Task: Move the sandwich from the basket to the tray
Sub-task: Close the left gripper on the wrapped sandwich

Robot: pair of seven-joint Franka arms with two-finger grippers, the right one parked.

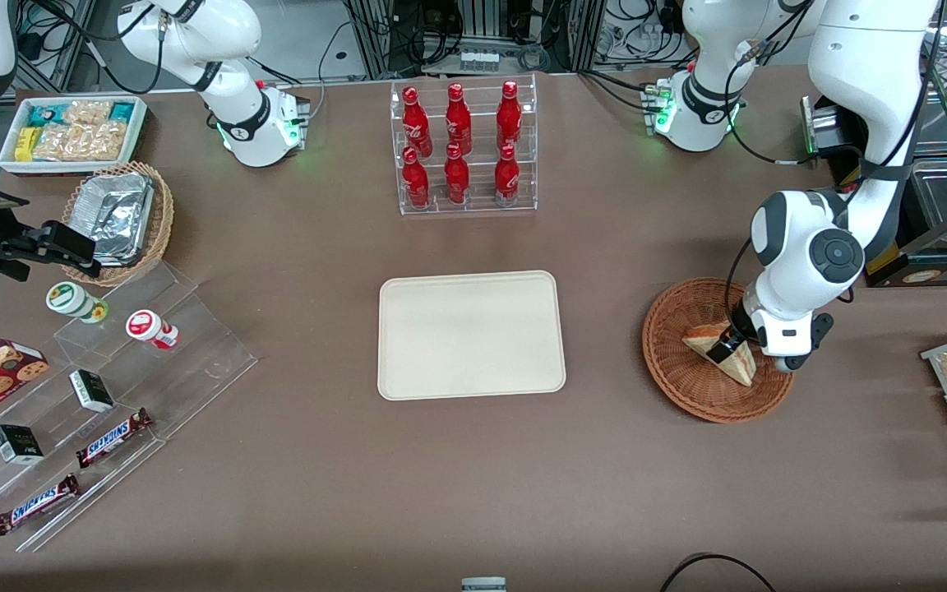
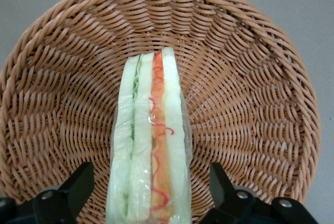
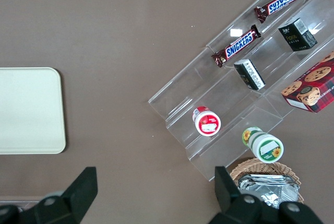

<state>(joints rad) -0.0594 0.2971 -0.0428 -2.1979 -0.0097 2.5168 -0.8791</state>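
"One flat cream-coloured rectangular tray [image 1: 471,335] lay bare on the brown table [image 1: 473,477], and one round reddish-brown wicker basket [image 1: 671,362] sat toward the working arm's end. What was in it?"

"One plastic-wrapped triangular white-bread sandwich [image 2: 148,145], standing on edge in the basket. The hand [image 2: 151,195] hung low over it, fingers [image 2: 78,185] apart and straddling both bread faces, not touching."

"How would it handle?"

"Light, soft and easily crushed, I judged, with slippery film. Best pinched gently across the flat faces, near the middle."
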